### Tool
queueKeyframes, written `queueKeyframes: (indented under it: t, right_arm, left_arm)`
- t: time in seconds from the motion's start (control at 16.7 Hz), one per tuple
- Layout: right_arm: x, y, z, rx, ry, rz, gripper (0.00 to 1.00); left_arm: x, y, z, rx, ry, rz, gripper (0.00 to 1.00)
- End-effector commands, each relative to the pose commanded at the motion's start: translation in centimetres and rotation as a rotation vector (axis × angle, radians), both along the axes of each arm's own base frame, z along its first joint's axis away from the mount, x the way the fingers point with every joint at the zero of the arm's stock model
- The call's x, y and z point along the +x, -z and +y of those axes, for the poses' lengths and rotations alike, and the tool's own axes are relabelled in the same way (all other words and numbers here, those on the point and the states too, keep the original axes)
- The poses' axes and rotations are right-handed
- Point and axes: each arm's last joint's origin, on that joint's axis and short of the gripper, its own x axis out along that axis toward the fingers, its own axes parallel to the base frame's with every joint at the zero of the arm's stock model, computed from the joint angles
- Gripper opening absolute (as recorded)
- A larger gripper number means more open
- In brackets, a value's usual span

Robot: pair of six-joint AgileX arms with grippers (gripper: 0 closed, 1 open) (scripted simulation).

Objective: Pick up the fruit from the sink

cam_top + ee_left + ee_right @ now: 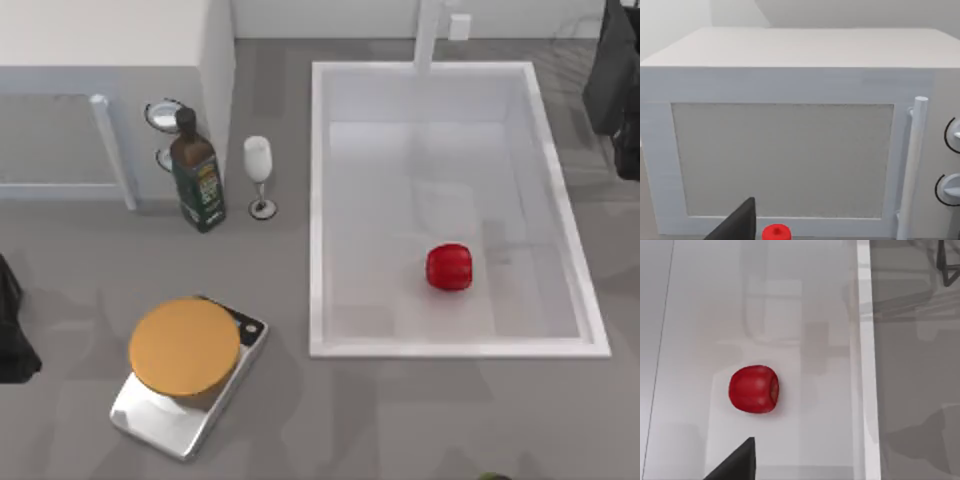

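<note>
The fruit [449,267], small, red and glossy, lies on the floor of the sink [318,200], toward its front. In the right wrist view the fruit [754,389] rests on the pale basin floor, with the sink's rim [867,365] beside it. My right arm [615,90] hangs dark at the table's far right rear, off the sink's right rim and well apart from the fruit. A dark part of the right gripper [735,462] pokes in at the picture's edge. My left arm [15,330] sits parked at the table's left edge.
A white microwave [110,60] stands at the rear left and faces the left wrist camera [790,150]. A dark bottle [197,175] and a wine glass [259,170] stand left of the sink. A silver scale with an orange disc [185,350] sits front left. A white faucet post [428,35] rises behind the sink.
</note>
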Motion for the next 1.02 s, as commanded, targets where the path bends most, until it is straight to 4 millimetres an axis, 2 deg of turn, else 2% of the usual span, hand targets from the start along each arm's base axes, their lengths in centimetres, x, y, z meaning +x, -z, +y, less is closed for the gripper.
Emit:
queueKeyframes:
  t: [0.12, 0.24, 0.48, 0.6, 0.78, 1.02]
  right_arm:
    - [3.9, 0.7, 2.0, -0.008, -0.009, 0.144, 1.0]
    - [7.6, 2.2, 4.3, -0.024, -0.017, 0.279, 1.0]
    - [13.2, 7.0, 9.0, -0.074, -0.026, 0.507, 1.0]
    - [14.8, 9.5, 11.0, -0.1, -0.029, 0.59, 1.0]
    - [16.1, 12.2, 13.1, -0.129, -0.033, 0.668, 1.0]
    - [16.5, 13.0, 13.7, -0.137, -0.034, 0.688, 1.0]
  left_arm:
    - [0.0, 0.0, 0.0, 0.0, 0.0, 0.0, 1.0]
    - [0.0, 0.0, 0.0, 0.0, 0.0, 0.0, 1.0]
    - [0.0, 0.0, 0.0, 0.0, 0.0, 0.0, 1.0]
    - [0.0, 0.0, 0.0, 0.0, 0.0, 0.0, 1.0]
    - [0.0, 0.0, 0.0, 0.0, 0.0, 0.0, 1.0]
    - [0.0, 0.0, 0.0, 0.0, 0.0, 0.0, 1.0]
